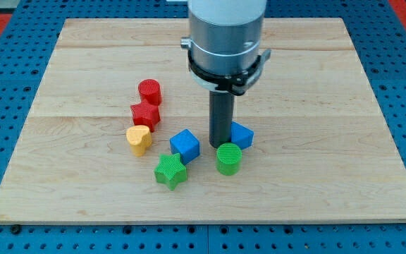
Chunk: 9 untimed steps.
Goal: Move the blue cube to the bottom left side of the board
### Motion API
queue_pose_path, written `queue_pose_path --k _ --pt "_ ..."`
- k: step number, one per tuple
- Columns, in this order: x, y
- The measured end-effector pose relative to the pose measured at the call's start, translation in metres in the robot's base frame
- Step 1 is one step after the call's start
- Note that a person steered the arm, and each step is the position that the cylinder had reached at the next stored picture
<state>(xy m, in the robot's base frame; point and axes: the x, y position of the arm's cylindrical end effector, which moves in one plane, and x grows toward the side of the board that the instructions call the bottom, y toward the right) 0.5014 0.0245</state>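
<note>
The blue cube (185, 145) sits near the middle of the wooden board (83, 56), a little below centre. My tip (220, 145) is at the end of the dark rod, just to the view's right of the cube with a small gap. A second blue block (242, 135), shape unclear, sits right behind the rod on its right side, touching or nearly so. A green cylinder (229, 158) stands just below my tip.
A green star block (170, 171) lies just below-left of the blue cube. A yellow heart block (139, 140) is to the cube's left. A red star block (146, 114) and a red cylinder (149, 92) stand above the yellow one.
</note>
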Motion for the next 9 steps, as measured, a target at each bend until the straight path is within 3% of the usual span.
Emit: queue_pose_path --k 7,9 --pt "0.025 -0.174" --pt "0.049 -0.177"
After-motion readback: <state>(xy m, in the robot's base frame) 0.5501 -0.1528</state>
